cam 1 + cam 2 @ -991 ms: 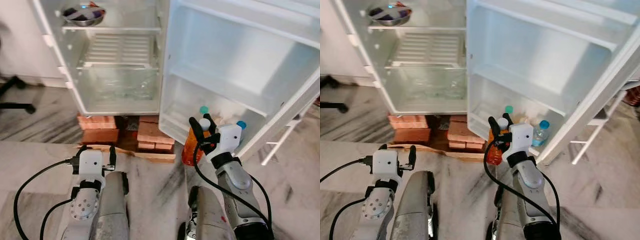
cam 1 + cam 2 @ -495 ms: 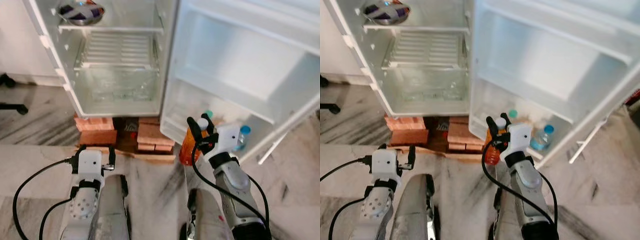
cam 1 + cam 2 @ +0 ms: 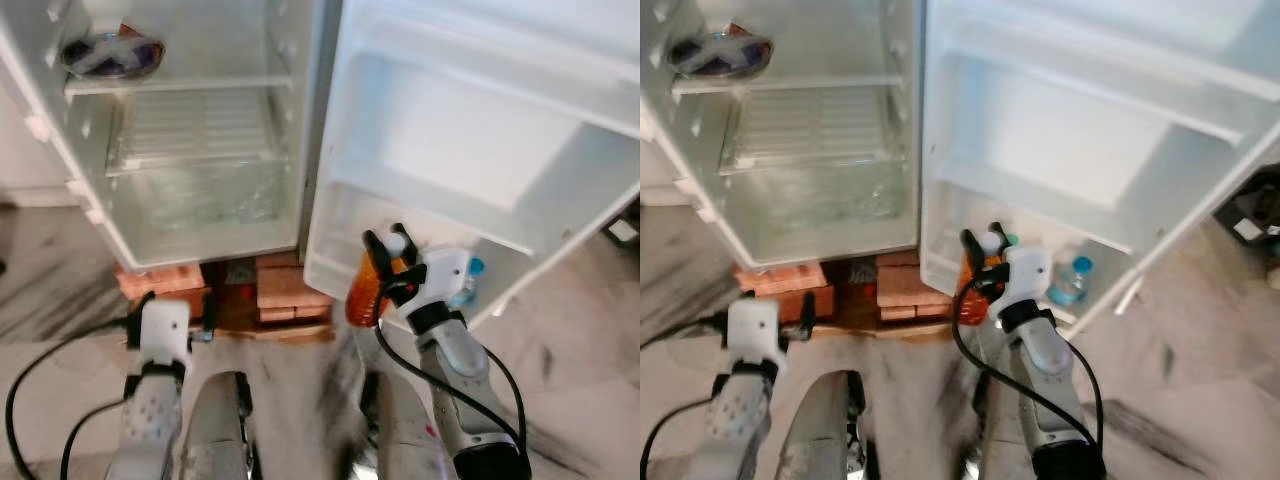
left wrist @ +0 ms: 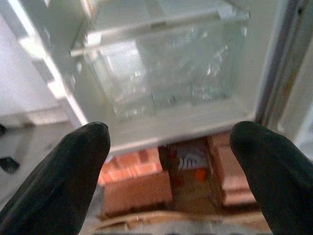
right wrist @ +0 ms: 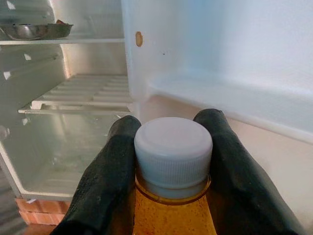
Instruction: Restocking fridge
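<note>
R arm raised fwd, forearm angled up. Right gripper (image 3: 386,256) at its top, white wrist block just behind, black cable looping down along the arm. Both black fingers (image 5: 106,169) pressed vs the neck of an orange bottle (image 3: 364,288), one each side of its white cap. L arm low, forearm pointing fwd; left gripper (image 4: 171,161) w/ fingers spread wide apart, holding nothing.

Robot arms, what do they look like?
Two shiny silver arms with round joints. Each wrist has a white box, and black cables loop along the arms. The left gripper and right gripper each have two long black fingers with rounded tips.
</note>
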Available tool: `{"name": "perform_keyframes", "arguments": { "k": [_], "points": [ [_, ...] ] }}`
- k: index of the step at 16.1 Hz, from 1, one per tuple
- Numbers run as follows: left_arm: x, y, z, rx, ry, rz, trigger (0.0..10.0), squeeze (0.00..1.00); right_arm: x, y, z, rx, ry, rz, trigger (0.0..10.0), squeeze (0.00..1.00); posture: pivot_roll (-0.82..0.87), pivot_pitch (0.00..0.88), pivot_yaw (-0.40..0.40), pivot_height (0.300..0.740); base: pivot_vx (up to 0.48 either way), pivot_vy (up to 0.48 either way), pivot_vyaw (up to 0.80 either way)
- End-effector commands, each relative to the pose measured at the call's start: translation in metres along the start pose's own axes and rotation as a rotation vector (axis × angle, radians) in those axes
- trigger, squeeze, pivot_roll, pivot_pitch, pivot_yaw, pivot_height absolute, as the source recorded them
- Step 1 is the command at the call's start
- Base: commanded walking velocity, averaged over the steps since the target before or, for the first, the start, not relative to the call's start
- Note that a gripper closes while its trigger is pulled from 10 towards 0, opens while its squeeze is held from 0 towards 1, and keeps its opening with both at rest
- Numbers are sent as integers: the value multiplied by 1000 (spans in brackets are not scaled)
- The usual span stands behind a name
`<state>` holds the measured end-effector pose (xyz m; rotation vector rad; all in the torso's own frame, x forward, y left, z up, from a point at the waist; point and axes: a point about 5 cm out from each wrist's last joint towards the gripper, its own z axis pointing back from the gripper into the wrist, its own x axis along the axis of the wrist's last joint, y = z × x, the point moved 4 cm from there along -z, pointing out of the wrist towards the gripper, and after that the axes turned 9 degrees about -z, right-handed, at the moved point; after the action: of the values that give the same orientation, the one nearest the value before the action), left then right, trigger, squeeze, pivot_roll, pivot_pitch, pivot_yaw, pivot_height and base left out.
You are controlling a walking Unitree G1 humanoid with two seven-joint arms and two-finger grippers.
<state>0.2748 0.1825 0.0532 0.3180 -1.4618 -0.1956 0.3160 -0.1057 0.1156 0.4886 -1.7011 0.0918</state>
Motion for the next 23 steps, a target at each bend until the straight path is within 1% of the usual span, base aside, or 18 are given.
{"name": "perform_keyframes", "arguments": {
  "k": [1,3,7,9,11,14,16,17,19,20,21,22,23],
  "points": [
    [-2,-9,3,-30,11,11,10000,0,6,-10,3,-26,-17,17,10000,0,113,138,-49,585,259,266,0],
    [-2,-11,2,-33,12,7,10000,0,6,-10,2,-27,-18,15,10000,0,113,136,-46,585,249,0,0],
    [0,-14,2,-40,5,14,10000,0,7,-11,2,-34,-18,25,10000,0,113,136,-46,585,0,0,0],
    [1,-14,2,-41,3,-3,10000,0,7,-11,1,-33,-18,30,10000,0,114,139,-48,585,0,0,0],
    [1,-15,2,-44,2,4,10000,0,7,-8,-2,-21,-22,34,10000,0,115,144,-48,585,0,0,0],
    [2,-15,3,-44,5,1,10000,0,6,3,-13,50,-24,78,10000,0,119,165,-46,585,0,0,0],
    [4,-14,6,-39,3,-2,10000,0,5,13,-31,136,-23,179,10000,0,130,188,-53,585,0,0,0],
    [6,-9,7,-26,0,-4,10000,0,7,16,-40,167,-29,228,10000,0,141,210,-61,585,0,0,0],
    [9,-5,11,-15,-4,-8,10000,0,12,17,-49,188,-40,272,10000,0,155,230,-65,585,0,0,0],
    [12,-3,15,-9,-10,-15,10000,0,15,22,-57,213,-50,300,10000,0,162,246,-66,585,0,0,0],
    [13,-2,16,-8,-12,-17,10000,0,16,23,-60,218,-51,312,10000,0,162,246,-66,585,0,0,0],
    [14,1,24,-5,-8,-19,10000,0,17,29,-63,248,-60,345,10000,0,180,280,-69,585,0,0,0],
    [15,3,32,-4,0,-21,10000,0,13,31,-64,268,-58,370,10000,0,197,315,-74,585,0,0,0]
  ]
}}
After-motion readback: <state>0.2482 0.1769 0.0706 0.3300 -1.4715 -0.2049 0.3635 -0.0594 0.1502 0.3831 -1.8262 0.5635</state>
